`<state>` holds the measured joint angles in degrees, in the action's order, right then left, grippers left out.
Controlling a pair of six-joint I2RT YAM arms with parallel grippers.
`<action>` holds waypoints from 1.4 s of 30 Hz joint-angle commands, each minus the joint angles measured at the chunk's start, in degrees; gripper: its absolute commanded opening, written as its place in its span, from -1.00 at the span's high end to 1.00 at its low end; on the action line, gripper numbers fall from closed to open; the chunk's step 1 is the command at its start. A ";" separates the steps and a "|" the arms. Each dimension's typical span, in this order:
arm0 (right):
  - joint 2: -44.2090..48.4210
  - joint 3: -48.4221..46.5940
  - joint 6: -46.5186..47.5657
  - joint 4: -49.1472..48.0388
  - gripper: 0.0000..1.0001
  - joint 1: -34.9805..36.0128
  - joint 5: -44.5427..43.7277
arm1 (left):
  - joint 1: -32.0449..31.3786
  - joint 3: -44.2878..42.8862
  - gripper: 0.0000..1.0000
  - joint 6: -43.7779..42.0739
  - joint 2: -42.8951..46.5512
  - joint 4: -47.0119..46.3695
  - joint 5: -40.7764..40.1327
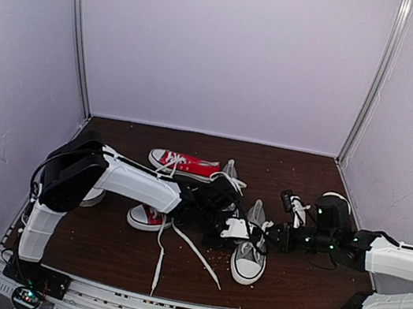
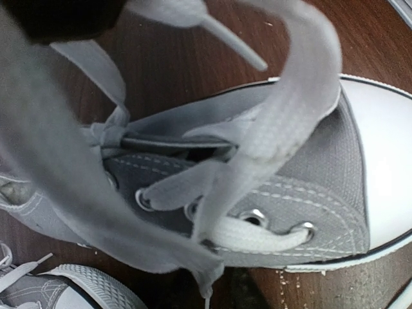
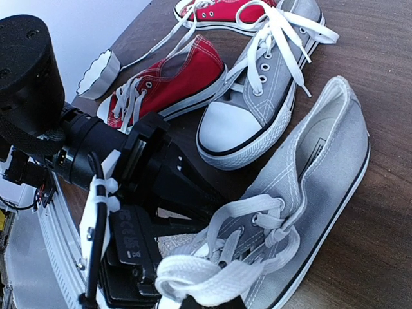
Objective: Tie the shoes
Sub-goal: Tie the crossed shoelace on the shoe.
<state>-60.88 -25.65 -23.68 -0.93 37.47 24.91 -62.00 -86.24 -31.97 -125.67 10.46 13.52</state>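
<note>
While the grey shoe [image 1: 249, 260] lies toe-nearward between both, right claw [image 1: 270, 236] is clenched on its lace [image 3: 212, 280]; left claw [image 1: 241, 231] grip undeterminable.

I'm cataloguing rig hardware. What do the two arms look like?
The left arm and right arm both have white shell links with black joints and black wrist ends. Small green lights dot the right wrist. A thin black cable loops beside the left shoulder.

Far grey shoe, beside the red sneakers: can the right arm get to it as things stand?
Probably, once freed. The far grey shoe lies beyond the near grey shoe, with the left gripper between them. And the right gripper is shut, apparently on the near shoe's lace.
</note>
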 commanded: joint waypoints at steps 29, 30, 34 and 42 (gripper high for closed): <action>13.44 15.29 -16.18 0.83 1.00 -37.33 3.31 | 5.22 38.24 1.00 20.95 34.55 -7.88 -26.17; 14.03 16.28 -16.99 0.08 1.00 -38.96 3.47 | 5.75 39.18 1.00 21.35 35.14 -7.86 -26.68; 15.08 19.23 -18.87 -1.24 1.00 -45.98 3.73 | 7.18 41.62 1.00 22.16 36.62 -8.29 -27.80; 15.52 22.77 -19.66 -1.50 1.00 -58.94 4.67 | 8.27 43.21 1.00 22.52 37.72 -8.34 -29.52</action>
<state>-45.95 -4.19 -42.06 -0.91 -16.34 30.98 -55.22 -44.64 -10.72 -89.82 2.15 -12.75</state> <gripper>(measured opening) 0.008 0.005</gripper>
